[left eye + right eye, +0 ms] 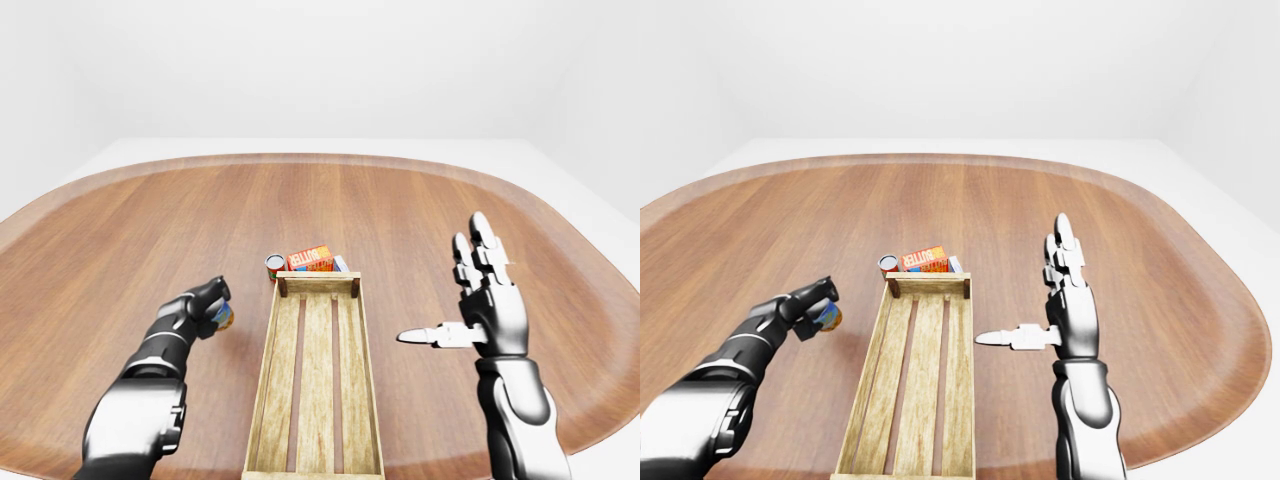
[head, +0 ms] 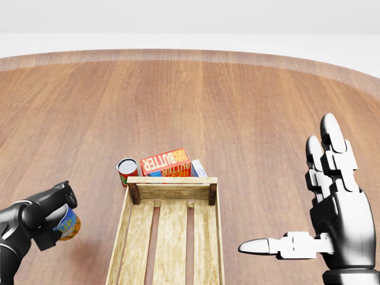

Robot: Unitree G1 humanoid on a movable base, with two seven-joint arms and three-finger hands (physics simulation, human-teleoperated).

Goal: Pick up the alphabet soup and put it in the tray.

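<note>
Rounded brown wooden surface (image 2: 237,95), left hand (image 2: 44,217) clamped around the blue-and-orange labelled alphabet soup can (image 2: 68,225), held left of the empty slatted wooden tray (image 2: 170,237), right hand (image 2: 323,217) spread wide, apart.

Black left hand (image 2: 50,217), silver-white segmented right hand (image 2: 323,205).

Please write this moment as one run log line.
left hand: shut on alphabet soup, lifted | right hand: open, idle | tray: empty
</note>
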